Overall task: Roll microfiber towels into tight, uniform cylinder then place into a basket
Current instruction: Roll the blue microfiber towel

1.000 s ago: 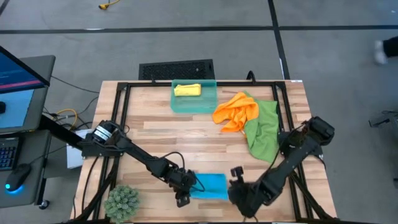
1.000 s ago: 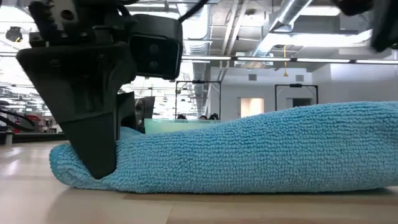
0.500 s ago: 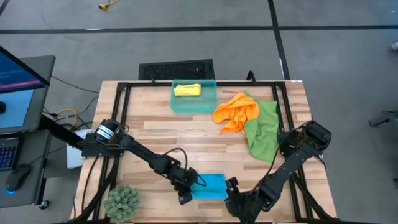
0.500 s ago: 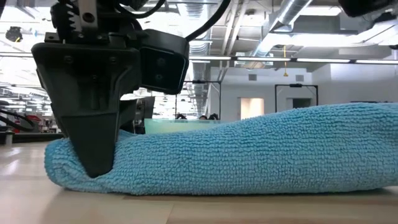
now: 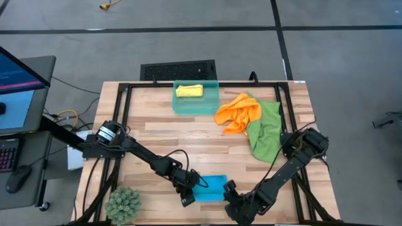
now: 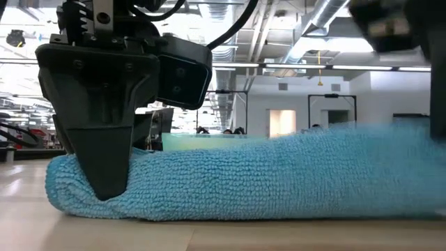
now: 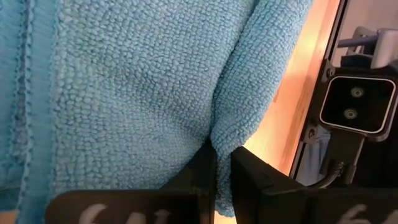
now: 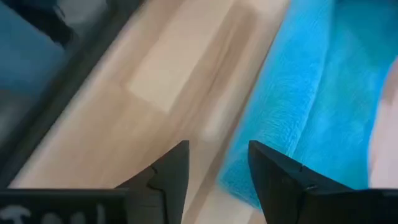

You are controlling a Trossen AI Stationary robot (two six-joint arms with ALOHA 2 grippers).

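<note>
blue towel [image 5: 212, 187] | folded | pinched by left end effector [image 5: 186, 196]

One camera looks straight down on the whole table [image 5: 157, 135]. One sits at tabletop height, very near the blue towel [image 6: 279, 174]. Each wrist camera looks past its own fingers, close on that same towel, which all views share.

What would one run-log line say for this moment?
left gripper: shut on blue towel | right gripper: open, beside towel | yellow towel: in basket | orange, green: loose
</note>
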